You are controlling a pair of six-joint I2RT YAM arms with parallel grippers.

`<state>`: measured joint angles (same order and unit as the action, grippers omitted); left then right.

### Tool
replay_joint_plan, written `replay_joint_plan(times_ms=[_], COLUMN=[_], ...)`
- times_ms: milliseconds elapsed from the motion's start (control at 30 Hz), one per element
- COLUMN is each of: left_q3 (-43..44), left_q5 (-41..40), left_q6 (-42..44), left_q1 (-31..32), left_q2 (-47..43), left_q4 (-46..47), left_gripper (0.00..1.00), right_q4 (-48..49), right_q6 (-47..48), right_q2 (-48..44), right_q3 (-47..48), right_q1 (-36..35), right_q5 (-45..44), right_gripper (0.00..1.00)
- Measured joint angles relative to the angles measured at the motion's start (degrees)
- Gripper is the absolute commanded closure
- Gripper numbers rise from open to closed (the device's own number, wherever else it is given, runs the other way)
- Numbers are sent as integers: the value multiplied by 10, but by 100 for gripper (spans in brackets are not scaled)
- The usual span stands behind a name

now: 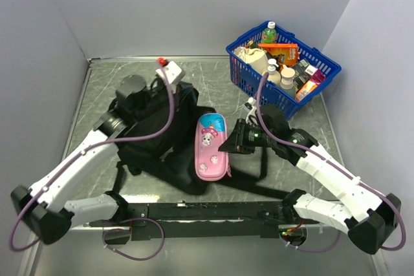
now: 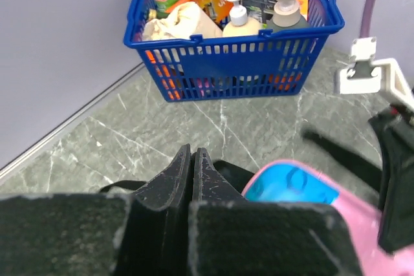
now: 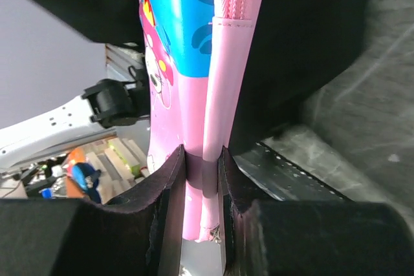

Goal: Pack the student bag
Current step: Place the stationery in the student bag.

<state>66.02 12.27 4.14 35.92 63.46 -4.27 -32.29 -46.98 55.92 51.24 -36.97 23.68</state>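
- the left arm [image 1: 71,163] starts at the near left corner, bends at the elbow, and reaches forward and to the right over the student bag [image 1: 162,147].
- the right arm [image 1: 336,178] starts at the near right corner and stretches to the left, well above the table [image 1: 207,75].
- the right gripper [image 3: 204,159] is clenched on the long edge of a pink and blue pencil case [image 1: 211,143]; its fingers [image 3: 165,189] press the pink seam beside the zipper from both sides.
- the pencil case is at the right edge of the bag, with its blue end pointing away from the arm bases.
- the student bag lies in the middle of the table, between the two arms, and its straps [image 1: 252,185] spread toward the near right side.
- the left gripper [image 2: 193,159] is high over the far part of the bag with its fingertips pressed together; i cannot tell if any fabric is caught between them.
- at the far right, apart from the bag, a blue basket [image 2: 239,63] stands full of bottles [image 2: 240,17] and packets.
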Motion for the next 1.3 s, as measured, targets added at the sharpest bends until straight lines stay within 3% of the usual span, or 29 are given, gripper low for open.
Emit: replay_joint_plan(times_ms=[133, 333, 633, 767, 867, 1000, 1067, 1200, 1300], left_q3=[38, 8, -2, -3, -12, -23, -28, -31, -33], left_q5=[-13, 2, 16, 3, 5, 6, 7, 12, 14], left_q6=[7, -6, -7, -3, -3, -3, -3, -4, -4], left_q1=[32, 83, 90, 80, 81, 83, 86, 89, 89], left_q2=[41, 11, -7, -9, -10, -18, -23, -26, -28], left_q4=[-26, -52, -53, -72, -73, -71, -64, -44, -40], left_gripper=[99, 99, 99, 99, 99, 99, 99, 99, 99], right_q4=[-6, -33, -82, -122, -134, -114, -80, -13, -6], right_q6=[-8, -6, -75, -123, -148, -175, -184, -194, -186], right_q2=[43, 127, 306, 371, 392, 382, 357, 262, 227], right_q3=[34, 100, 220, 297, 334, 332, 292, 160, 136], right_q1=[-14, -31, -103, -121, -131, -147, -153, -168, -175], right_q5=[-5, -58, -161, -184, -213, -255, -269, -286, -293], right_gripper=[100, 100, 99, 66, 50, 45, 36, 36, 43])
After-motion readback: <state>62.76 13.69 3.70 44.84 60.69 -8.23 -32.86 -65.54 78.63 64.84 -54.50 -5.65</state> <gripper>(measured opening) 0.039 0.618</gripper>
